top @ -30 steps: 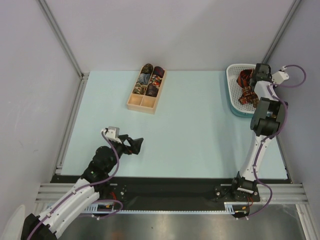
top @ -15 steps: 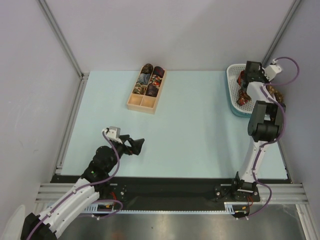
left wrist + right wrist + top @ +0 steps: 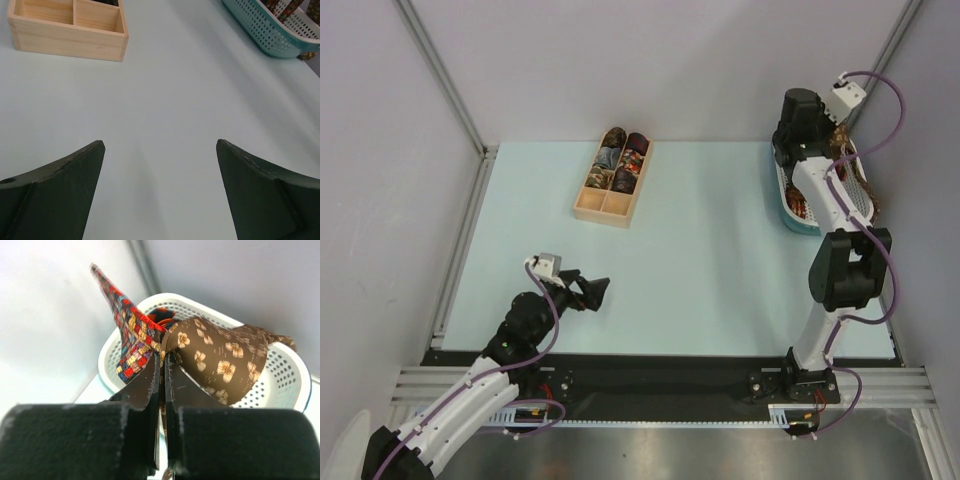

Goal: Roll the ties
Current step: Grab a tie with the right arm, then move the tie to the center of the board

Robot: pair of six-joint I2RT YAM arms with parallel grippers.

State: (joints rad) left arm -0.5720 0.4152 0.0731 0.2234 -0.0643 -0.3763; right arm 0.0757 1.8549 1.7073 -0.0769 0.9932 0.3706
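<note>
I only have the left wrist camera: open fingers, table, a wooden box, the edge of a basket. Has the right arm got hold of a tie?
Observer: Yes. The right gripper is shut on the brown tie, held up over the basket.
Operator: Only that one?
Observer: No. A red plaid tie looks pinched between the fingers too.
Operator: Is the box full?
Observer: The wooden box has rolled ties in its far compartments; the two nearest are empty.
</note>
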